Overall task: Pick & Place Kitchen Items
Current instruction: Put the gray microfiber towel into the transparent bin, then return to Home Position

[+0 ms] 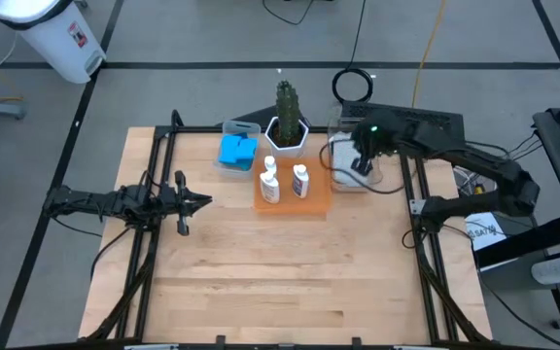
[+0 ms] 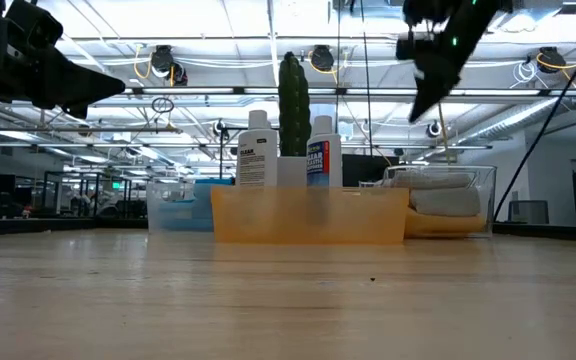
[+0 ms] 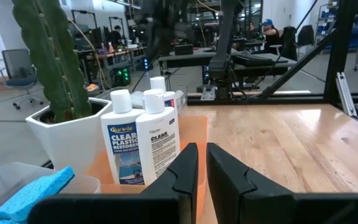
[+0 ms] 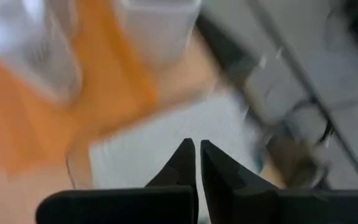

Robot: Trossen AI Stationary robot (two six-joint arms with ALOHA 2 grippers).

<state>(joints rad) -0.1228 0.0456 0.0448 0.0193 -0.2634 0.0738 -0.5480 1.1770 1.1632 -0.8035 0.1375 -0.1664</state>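
Three white labelled bottles [image 1: 269, 183] [image 1: 301, 180] stand upright on the flat orange tray [image 1: 311, 203]. Blue sponges [image 1: 238, 150] lie in a clear bin at the back left of the tray. Folded cloths [image 2: 448, 200] lie in a clear bin [image 1: 340, 175] right of the tray; the right wrist view shows a grey one [image 4: 166, 137] beside the orange tray [image 4: 104, 81]. My right gripper [image 2: 420, 110] hangs shut and empty above that bin, slanting down. My left gripper [image 1: 205, 202] waits level at the table's left, shut and empty, pointing at the bottles [image 3: 157, 140].
A cactus in a white hexagonal pot [image 1: 287, 131] stands just behind the tray, between the two bins. Bare wooden tabletop [image 1: 280, 272] spreads from the tray toward the near edge. Black frame rails [image 1: 154, 175] run along both sides of the table.
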